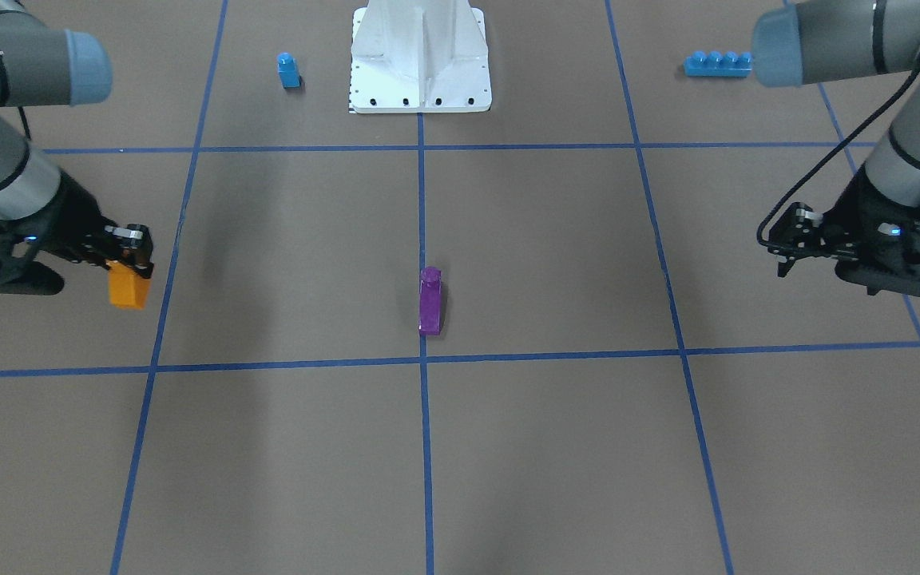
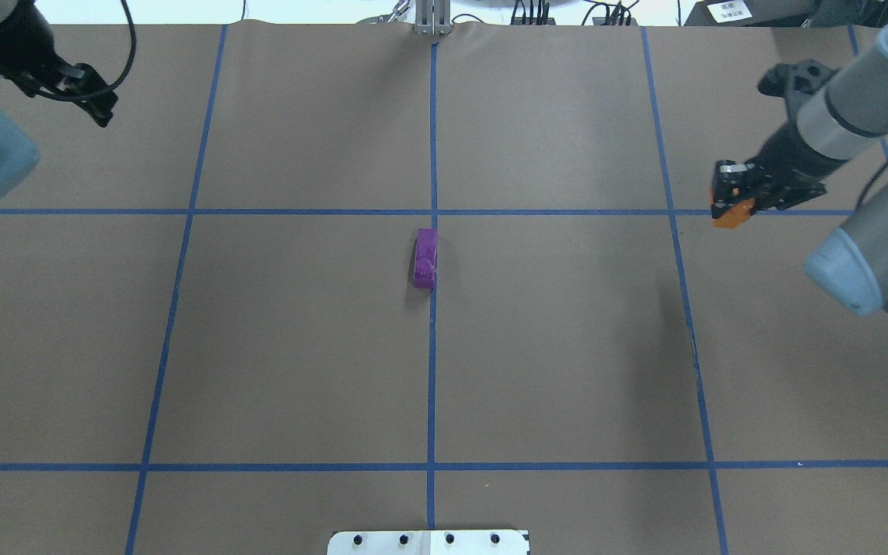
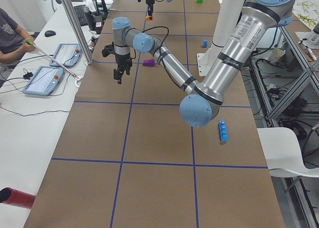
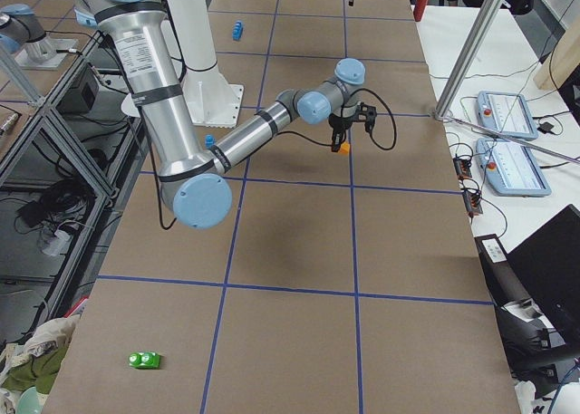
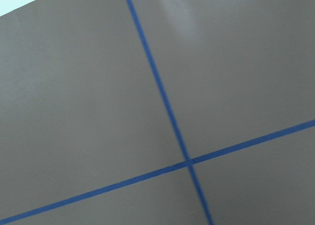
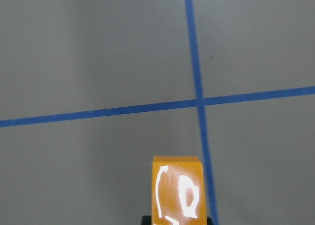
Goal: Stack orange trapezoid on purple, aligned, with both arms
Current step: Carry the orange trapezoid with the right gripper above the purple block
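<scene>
Two grippers are in play. My right gripper point(image 1: 129, 267) is clamped on the orange trapezoid point(image 1: 127, 288), which hangs from the fingertips over my right half of the table point(image 2: 297, 347), close to a crossing of blue tape lines point(image 6: 199, 101). My left gripper point(image 1: 782, 249) holds nothing, and its fingers look parted, though the angle is poor. The purple point(image 2: 425, 258) block sits on the centre tape line near the middle of the table, well apart from both grippers.
</scene>
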